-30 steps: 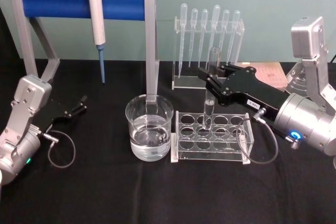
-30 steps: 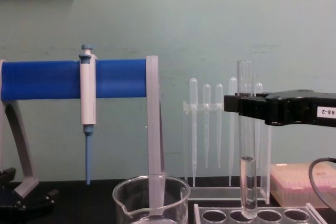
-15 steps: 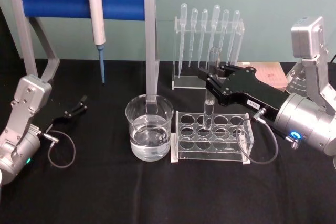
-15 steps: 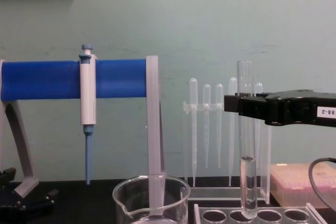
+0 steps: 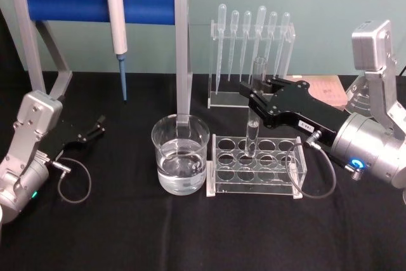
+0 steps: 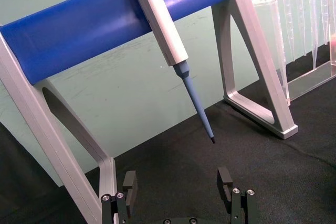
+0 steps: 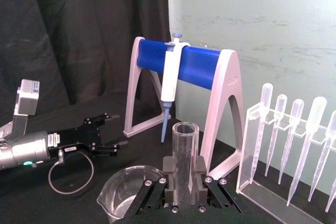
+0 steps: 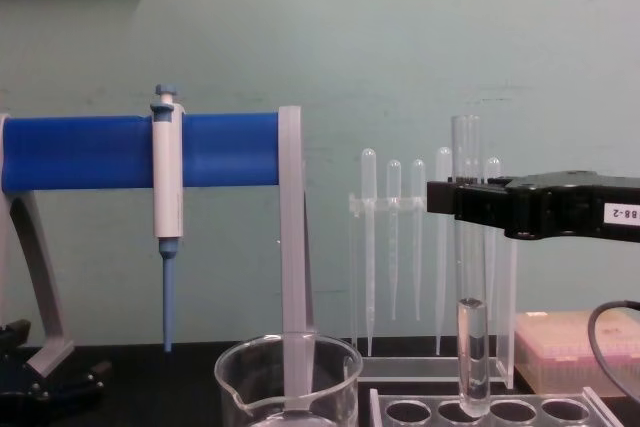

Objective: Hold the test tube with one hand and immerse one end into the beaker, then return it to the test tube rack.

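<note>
Glass tube: the test tube (image 5: 252, 132) stands upright between the fingers of the right gripper (image 5: 257, 91). Its open rim is above them. Its round end is below them, at a hole in the back row of the test tube rack (image 5: 254, 190); how deep it sits I cannot tell.
Grip: the right gripper is closed on the upper part of the tube, one black finger pressing on each side.
Idle arm: the left gripper (image 6: 178, 182) is parked far beyond the right gripper's tips, low over the table, fingers apart and holding nothing.
Beaker: the beaker (image 5: 166, 157) is lower than the right gripper's tips and beyond them, just beside the rack, and partly filled with clear liquid.
Risk: smooth glass can slip or tilt in hard fingers. If the lift is not straight, the round end may catch the hole's edge and drag the light rack. In a sideways move the tube may knock the beaker rim or the grey stand leg (image 5: 183, 49) behind it.
Materials: thin clear glass cylinder; clear plastic rack with round holes; matte black cloth (image 5: 190, 233).
</note>
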`<act>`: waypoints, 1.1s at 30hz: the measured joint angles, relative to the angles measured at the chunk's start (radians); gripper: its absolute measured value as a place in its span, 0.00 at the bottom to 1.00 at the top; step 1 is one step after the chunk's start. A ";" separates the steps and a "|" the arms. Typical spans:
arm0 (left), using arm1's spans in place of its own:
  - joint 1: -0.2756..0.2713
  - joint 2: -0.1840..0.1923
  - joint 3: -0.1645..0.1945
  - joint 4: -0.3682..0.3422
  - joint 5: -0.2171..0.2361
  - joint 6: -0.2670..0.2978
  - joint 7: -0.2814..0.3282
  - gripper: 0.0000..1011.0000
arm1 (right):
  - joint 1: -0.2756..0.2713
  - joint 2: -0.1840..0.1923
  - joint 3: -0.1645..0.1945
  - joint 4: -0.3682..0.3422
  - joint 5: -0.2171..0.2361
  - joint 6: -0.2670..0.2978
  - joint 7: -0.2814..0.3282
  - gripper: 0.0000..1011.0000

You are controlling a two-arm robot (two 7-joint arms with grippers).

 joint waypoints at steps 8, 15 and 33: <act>0.000 0.000 0.000 0.000 0.000 0.000 0.000 0.99 | 0.000 0.000 0.000 0.000 0.000 0.000 0.000 0.22; 0.000 0.000 0.000 0.000 0.000 0.000 0.000 0.99 | 0.000 0.000 0.000 0.000 0.000 0.000 0.000 0.22; 0.000 0.000 0.000 0.000 0.000 0.000 0.000 0.99 | 0.000 0.000 0.000 0.000 0.000 0.000 0.000 0.22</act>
